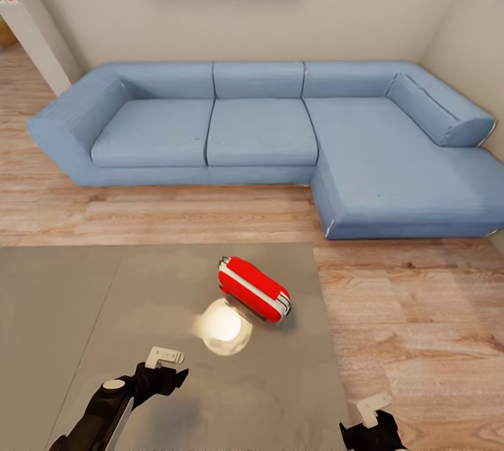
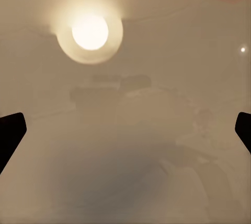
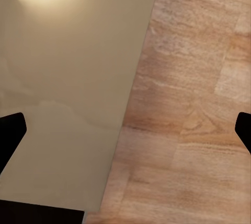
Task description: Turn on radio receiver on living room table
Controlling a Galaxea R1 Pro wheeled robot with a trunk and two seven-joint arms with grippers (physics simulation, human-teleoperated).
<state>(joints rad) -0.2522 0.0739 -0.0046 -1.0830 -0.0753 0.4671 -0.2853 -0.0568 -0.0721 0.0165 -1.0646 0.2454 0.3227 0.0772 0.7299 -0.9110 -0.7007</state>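
The radio receiver (image 1: 254, 289) is lying on the glossy grey bench (image 1: 84, 311), close to the far edge and rather near the right edge, in the part of the bench that is facing the blue sofa (image 1: 266, 136) in the living room. It is resting on its broad side, it seems, and its long axis is running diagonally, from the far-left end toward the near-right end, so it is parallel to no edge of the bench. The white band is running along this same axis; the dial and the handle cannot be told clearly from here, so the side to which the face is pointing is not certain. A bright round reflection of a lamp (image 1: 222, 325) is being seen on the bench top just in front of the radio. The left claw (image 1: 165, 356) is being held low above the bench, on the near side of the radio and well apart from it, probably as a waiting pose before the reach; its fingers are spread wide in the left wrist view and nothing is being held between them. The right claw (image 1: 373, 409) is being kept over the right edge of the bench, above the wood floor (image 3: 193, 109), also opened wide and empty, likely so that it is not blocking the way.
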